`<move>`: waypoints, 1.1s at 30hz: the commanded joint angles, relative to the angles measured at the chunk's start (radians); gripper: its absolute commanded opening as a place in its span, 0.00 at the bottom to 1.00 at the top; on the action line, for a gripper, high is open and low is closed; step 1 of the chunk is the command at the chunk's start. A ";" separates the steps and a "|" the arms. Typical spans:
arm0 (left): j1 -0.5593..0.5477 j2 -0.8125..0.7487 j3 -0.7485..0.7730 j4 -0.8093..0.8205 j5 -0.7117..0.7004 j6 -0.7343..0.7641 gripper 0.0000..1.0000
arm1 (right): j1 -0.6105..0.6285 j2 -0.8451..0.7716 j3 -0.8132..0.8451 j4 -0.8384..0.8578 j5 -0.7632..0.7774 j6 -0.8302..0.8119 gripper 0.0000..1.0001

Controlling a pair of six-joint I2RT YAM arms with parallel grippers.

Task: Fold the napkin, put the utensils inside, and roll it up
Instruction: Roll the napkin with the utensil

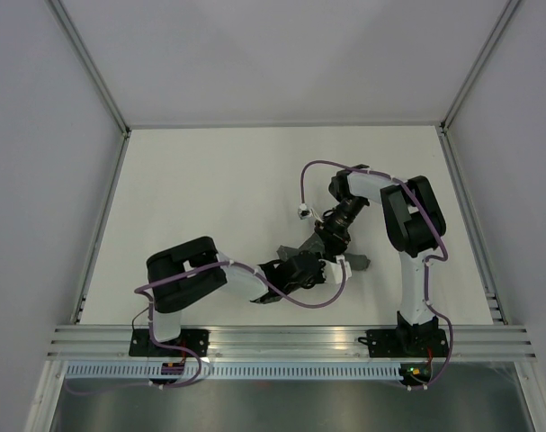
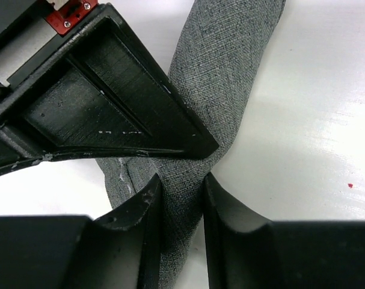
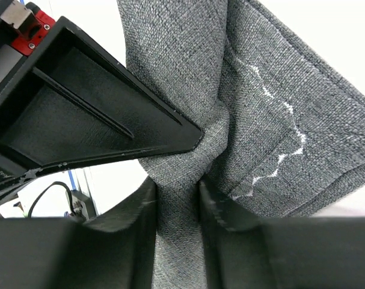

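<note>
Napkin (image 2: 230, 72) sits bunched into a twisted band on the tabletop (image 1: 219, 198), low and centre between the arms. Each end effector is pressed onto it: the left end effector (image 2: 181, 192) nips a narrow gathered strand, and the right end effector (image 3: 177, 198) grips a fold just beside the pale hem stitching (image 3: 278, 138). This looks like the rolling step, near the end (no utensils are in view), so the next move probably calls for going on rolling it up. No brand, label or writing is legible.
</note>
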 commanded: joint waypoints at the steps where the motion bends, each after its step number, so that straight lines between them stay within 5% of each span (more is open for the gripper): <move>1: 0.009 0.031 0.014 -0.098 0.114 -0.008 0.22 | -0.003 0.020 0.009 0.106 0.082 -0.024 0.39; 9: 0.026 0.015 0.021 -0.175 0.195 -0.036 0.17 | -0.026 -0.110 0.012 0.112 0.076 0.051 0.61; 20: 0.118 -0.006 0.059 -0.284 0.388 -0.116 0.16 | -0.155 -0.337 -0.003 0.215 0.018 0.191 0.63; 25: 0.211 0.040 0.181 -0.494 0.641 -0.186 0.17 | -0.275 -0.531 -0.156 0.383 -0.025 0.249 0.63; 33: 0.350 0.176 0.410 -0.784 0.968 -0.237 0.20 | -0.292 -0.895 -0.515 0.675 -0.004 0.228 0.70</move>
